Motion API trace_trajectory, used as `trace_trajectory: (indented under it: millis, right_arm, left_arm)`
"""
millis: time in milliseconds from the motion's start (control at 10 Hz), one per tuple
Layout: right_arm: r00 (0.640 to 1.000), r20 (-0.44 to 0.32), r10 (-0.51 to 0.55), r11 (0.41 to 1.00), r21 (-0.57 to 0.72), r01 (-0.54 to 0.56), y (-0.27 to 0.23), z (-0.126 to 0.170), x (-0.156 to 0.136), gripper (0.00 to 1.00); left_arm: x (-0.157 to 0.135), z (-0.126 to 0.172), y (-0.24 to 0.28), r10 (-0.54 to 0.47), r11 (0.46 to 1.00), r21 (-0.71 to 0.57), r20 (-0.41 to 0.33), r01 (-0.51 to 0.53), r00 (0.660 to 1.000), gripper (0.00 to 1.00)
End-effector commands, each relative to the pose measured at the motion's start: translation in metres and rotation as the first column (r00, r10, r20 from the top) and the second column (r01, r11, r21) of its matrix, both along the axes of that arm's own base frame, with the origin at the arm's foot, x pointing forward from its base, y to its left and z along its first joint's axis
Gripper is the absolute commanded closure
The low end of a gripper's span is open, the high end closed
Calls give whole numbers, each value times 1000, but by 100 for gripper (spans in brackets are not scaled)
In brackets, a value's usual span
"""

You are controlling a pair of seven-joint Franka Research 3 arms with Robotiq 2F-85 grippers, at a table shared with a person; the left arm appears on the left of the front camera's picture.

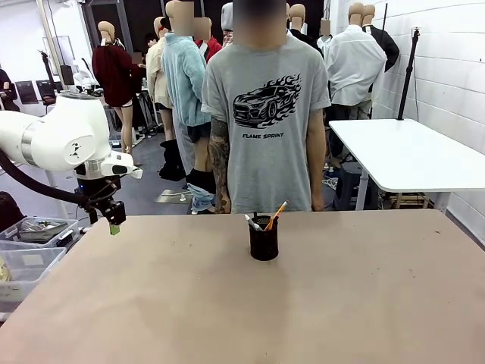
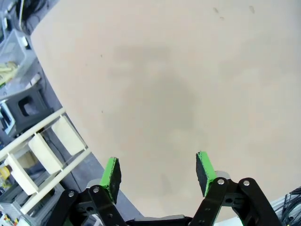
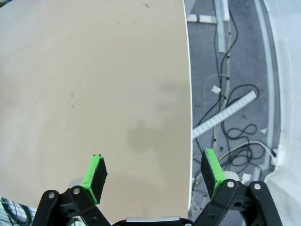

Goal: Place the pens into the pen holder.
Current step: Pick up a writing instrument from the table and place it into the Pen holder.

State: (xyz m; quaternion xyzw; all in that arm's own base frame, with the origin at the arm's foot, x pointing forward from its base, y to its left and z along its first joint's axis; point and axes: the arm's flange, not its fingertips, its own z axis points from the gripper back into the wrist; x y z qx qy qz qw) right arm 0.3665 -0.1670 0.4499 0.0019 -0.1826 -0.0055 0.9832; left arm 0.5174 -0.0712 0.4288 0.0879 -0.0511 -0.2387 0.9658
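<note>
Slim pens (image 1: 269, 218) upright in cylindrical wire-mesh pen holder (image 1: 264, 241) — matte table (image 1: 341, 303).

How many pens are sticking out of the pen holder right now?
2 clearly: a yellow-orange pencil and a pale-tipped pen, both leaning inside the pen holder. Another may be hidden.

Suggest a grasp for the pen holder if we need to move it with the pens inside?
Grip the pen holder low on its mesh wall, jaws across the cylinder, approaching from the side. It stands upright and the pens lean out of the top, so a top-down approach would likely hit them.
</note>
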Motion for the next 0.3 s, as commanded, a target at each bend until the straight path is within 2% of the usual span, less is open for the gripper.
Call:
trace_trajectory:
  millis: [0, 200]
  right_arm:
    - [1000, -2, -17, 1000, -25, 17, 3, -2, 0, 0]
    - [1000, -2, -17, 1000, -25, 17, 3, -2, 0, 0]
  left_arm:
    - [-1, -1, 5, -23, 999, -30, 5, 23, 1000, 17]
    - [-1, -1, 5, -23, 999, -30, 5, 23, 1000, 17]
